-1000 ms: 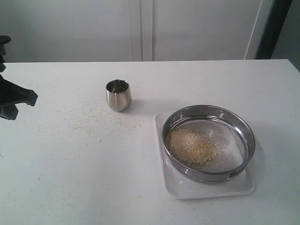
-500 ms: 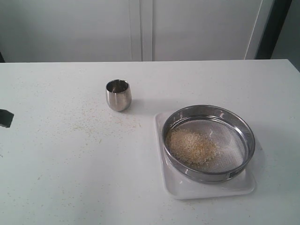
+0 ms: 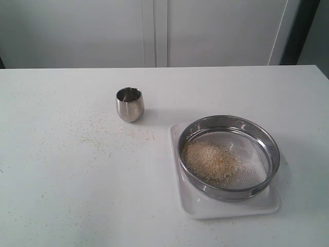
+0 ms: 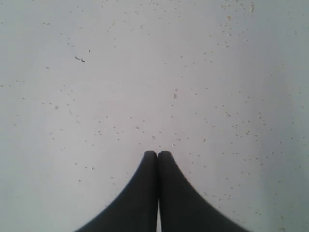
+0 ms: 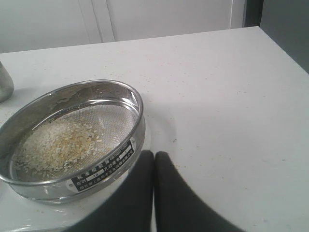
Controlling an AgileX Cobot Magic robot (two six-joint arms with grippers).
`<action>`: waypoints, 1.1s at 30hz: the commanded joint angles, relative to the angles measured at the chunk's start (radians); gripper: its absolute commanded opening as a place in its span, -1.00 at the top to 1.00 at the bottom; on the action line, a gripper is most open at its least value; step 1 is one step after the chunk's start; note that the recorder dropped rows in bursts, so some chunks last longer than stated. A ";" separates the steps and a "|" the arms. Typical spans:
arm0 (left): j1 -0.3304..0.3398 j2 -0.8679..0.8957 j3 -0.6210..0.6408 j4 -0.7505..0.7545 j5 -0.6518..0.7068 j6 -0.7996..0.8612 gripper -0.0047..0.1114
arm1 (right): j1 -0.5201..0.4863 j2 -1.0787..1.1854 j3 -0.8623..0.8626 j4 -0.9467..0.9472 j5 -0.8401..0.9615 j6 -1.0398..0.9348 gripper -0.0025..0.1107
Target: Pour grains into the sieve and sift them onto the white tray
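Note:
The round steel sieve (image 3: 229,157) rests on the white tray (image 3: 205,208) at the right front of the table. A heap of pale and yellowish grains (image 3: 209,160) lies on its mesh, toward the left side. In the right wrist view the sieve (image 5: 72,140) with its grains (image 5: 58,145) sits just beyond my right gripper (image 5: 154,154), which is shut and empty. My left gripper (image 4: 157,154) is shut and empty over bare table dotted with stray granules. Neither gripper shows in the exterior view.
A small rounded steel cup (image 3: 129,104) stands upright left of and behind the tray. Spilled granules (image 3: 103,136) are scattered on the white table in front of the cup. A pale wall runs behind the table's far edge.
The left arm, seen at the left edge a second ago, has drawn back out of the exterior view. Sieve, tray and cup have not moved.

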 commanded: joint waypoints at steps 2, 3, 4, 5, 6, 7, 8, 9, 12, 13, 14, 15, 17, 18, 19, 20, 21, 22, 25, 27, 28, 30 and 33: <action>0.003 -0.023 0.009 -0.007 0.095 0.000 0.92 | 0.004 -0.005 0.005 -0.001 -0.007 -0.001 0.96; 0.003 -0.023 0.009 -0.007 0.121 0.007 0.92 | 0.004 -0.005 0.005 -0.001 -0.007 -0.001 0.96; 0.003 -0.023 0.009 -0.007 0.151 0.010 0.92 | 0.004 -0.005 0.005 -0.001 -0.007 -0.001 0.96; 0.003 -0.023 0.009 -0.007 0.169 0.010 0.92 | 0.004 -0.005 0.005 -0.001 -0.007 -0.001 0.96; 0.003 -0.023 0.009 -0.007 0.178 0.010 0.92 | 0.004 -0.005 0.005 -0.001 -0.007 -0.001 0.96; 0.003 -0.023 0.009 -0.007 0.180 0.010 0.92 | 0.004 -0.005 0.005 -0.001 -0.007 -0.001 0.96; 0.003 -0.023 0.009 -0.007 0.178 0.010 0.92 | 0.004 -0.005 0.005 -0.001 -0.007 -0.001 0.96; 0.003 -0.023 0.009 -0.007 0.178 0.010 0.92 | 0.004 -0.005 0.005 -0.001 -0.007 -0.001 0.96; 0.003 -0.023 0.009 -0.007 0.178 0.010 0.92 | 0.004 -0.005 0.005 -0.001 -0.007 -0.001 0.96; 0.003 -0.023 0.009 -0.007 0.178 0.010 0.92 | 0.004 -0.005 0.005 -0.001 -0.007 -0.001 0.96; 0.003 -0.023 0.009 -0.007 0.178 0.010 0.92 | 0.004 -0.005 0.005 -0.001 -0.007 -0.001 0.96; 0.003 -0.023 0.009 -0.007 0.178 0.010 0.92 | 0.004 -0.005 0.005 -0.001 -0.007 -0.001 0.96; 0.003 -0.023 0.009 -0.007 0.178 0.010 0.92 | 0.004 -0.005 0.005 -0.001 -0.007 -0.001 0.96; 0.003 -0.023 0.009 -0.007 0.178 0.010 0.92 | 0.004 -0.005 0.005 -0.001 -0.007 -0.001 0.96; 0.003 -0.023 0.009 -0.007 0.178 0.010 0.92 | 0.004 -0.005 0.005 -0.001 -0.007 -0.001 0.96; 0.003 -0.023 0.009 -0.007 0.178 0.010 0.92 | 0.004 -0.005 0.005 -0.001 -0.007 -0.001 0.96; 0.003 -0.023 0.009 -0.007 0.178 0.010 0.92 | 0.004 -0.005 0.005 -0.001 -0.007 -0.001 0.96; 0.003 -0.023 0.009 -0.007 0.178 0.010 0.92 | 0.004 -0.005 0.005 -0.001 -0.007 -0.001 0.96; 0.003 -0.023 0.009 -0.007 0.178 0.010 0.92 | 0.004 -0.005 0.005 -0.001 -0.007 -0.001 0.96; 0.003 -0.023 0.009 -0.007 0.178 0.010 0.92 | 0.004 -0.005 0.005 -0.001 -0.007 -0.001 0.96; 0.003 -0.023 0.009 -0.007 0.178 0.010 0.92 | 0.004 -0.005 0.005 -0.001 -0.007 -0.001 0.96; 0.003 -0.023 0.009 -0.007 0.178 0.010 0.92 | 0.004 -0.005 0.005 -0.001 -0.007 -0.001 0.96; 0.003 -0.023 0.009 -0.007 0.178 0.010 0.92 | 0.004 -0.005 0.005 -0.001 -0.007 -0.001 0.96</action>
